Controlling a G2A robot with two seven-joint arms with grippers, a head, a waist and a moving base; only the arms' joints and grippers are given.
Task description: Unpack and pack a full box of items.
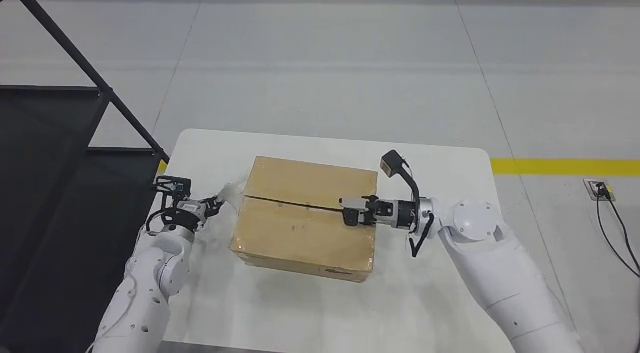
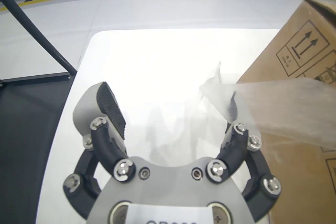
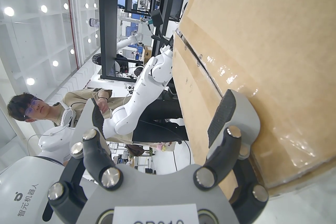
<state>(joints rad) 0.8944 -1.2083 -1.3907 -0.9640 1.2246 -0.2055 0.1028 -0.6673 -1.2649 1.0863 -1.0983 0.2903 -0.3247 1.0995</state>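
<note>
You will find the brown corrugated cardboard box [image 1: 305, 218] on the white table [image 1: 440, 163], set between the two grippers. Its flaps are closed along a dark centre seam [image 1: 300, 202], with glossy film residue beside it. The left gripper [image 2: 170, 109] stands spread wide just beside the box's printed side wall and clamps nothing. A strip of clear, wrinkled packing tape [image 2: 275, 104] clings to one ribbed black pad [image 2: 232, 107] and runs back to the box. The right gripper [image 3: 160, 114] is likewise spread and grasps nothing. One grey finger [image 3: 236, 114] lies close against the box top next to the seam; contact cannot be confirmed.
</note>
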